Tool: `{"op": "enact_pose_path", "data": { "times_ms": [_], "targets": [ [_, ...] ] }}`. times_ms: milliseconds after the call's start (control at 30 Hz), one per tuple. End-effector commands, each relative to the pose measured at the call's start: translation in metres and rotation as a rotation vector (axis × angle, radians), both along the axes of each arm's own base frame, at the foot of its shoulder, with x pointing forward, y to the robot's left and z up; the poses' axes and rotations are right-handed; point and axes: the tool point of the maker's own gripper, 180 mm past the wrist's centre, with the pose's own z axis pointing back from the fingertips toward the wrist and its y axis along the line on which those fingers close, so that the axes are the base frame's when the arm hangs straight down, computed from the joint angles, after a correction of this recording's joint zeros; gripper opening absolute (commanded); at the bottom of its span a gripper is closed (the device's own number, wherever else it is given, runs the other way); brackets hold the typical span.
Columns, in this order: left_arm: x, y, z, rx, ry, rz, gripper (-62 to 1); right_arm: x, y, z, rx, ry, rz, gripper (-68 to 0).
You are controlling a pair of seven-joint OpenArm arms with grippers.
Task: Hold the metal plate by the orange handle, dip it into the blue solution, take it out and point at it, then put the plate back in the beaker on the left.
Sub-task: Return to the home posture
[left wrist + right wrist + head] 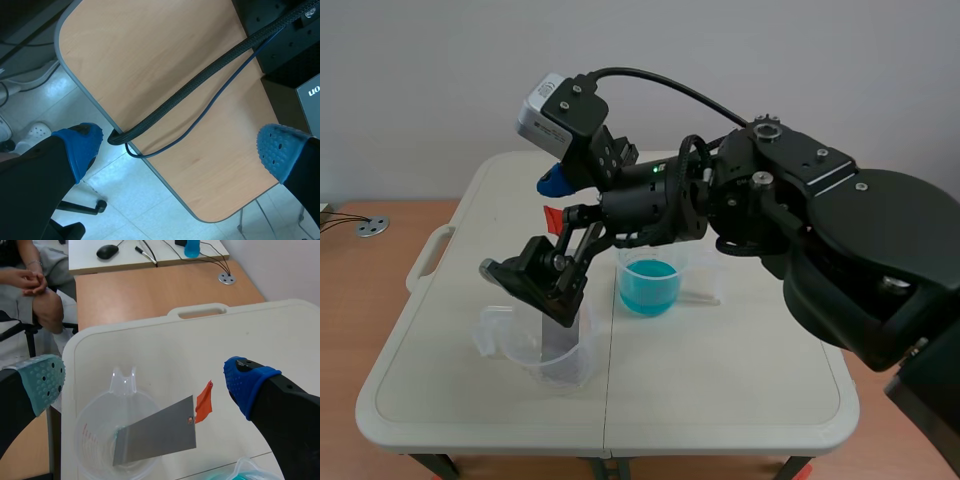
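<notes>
- Right gripper [145, 382]: fingers spread wide with nothing between them. The teal pad [42, 382] and the blue pad [245, 382] stand on either side of the handle from above.
- Orange handle [203, 402]: a small tab fixed at the upper corner of the metal plate [157, 435]. It lies ahead of the gripper, nearer the blue pad, and projects past the beaker's rim.
- Step in hand, as judged: drawing back, open, from the handle after letting go of the plate. Keep the fingers open and move them clear of the tab. Catching the metal or nudging the wall could tip the light vessel.
- Left beaker [90, 440]: clear plastic with a spout. The plate stands tilted inside it.
- Beaker of blue solution [648, 283]: just beside the left beaker, on the right arm's side, with only liquid in it.
- Right arm [840, 230]: enters from the right and reaches past the middle of the white table [720, 380]. Its wrist is pitched downward, with the gripper over the left beaker.
- Left gripper [181, 152]: wide open and empty, away from the work. It hangs over the edge of a wooden desk [165, 75] crossed by a black cable [200, 85].
</notes>
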Motion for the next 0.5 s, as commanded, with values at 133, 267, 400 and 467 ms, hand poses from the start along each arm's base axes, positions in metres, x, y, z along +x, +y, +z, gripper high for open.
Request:
{"op": "enact_pose_path", "data": {
  "times_ms": [133,267,400,467],
  "targets": [
    [-0.005,-0.01,0.0,-0.023,0.003,0.025,1.4,0.013,-0.022,0.033,0.086,-0.036,-0.053,-1.1],
    [0.017,-0.002,0.002,-0.014,-0.066,0.061,1.4,0.011,-0.036,0.032,0.09,-0.029,-0.081,-1.1],
    [0.072,0.037,0.016,0.073,-0.216,0.181,1.4,0.005,-0.05,0.029,0.091,-0.019,-0.114,-1.1],
    [0.104,0.061,0.031,0.126,-0.315,0.234,1.4,0.003,-0.059,0.028,0.093,-0.015,-0.141,-1.1]
  ]
}}
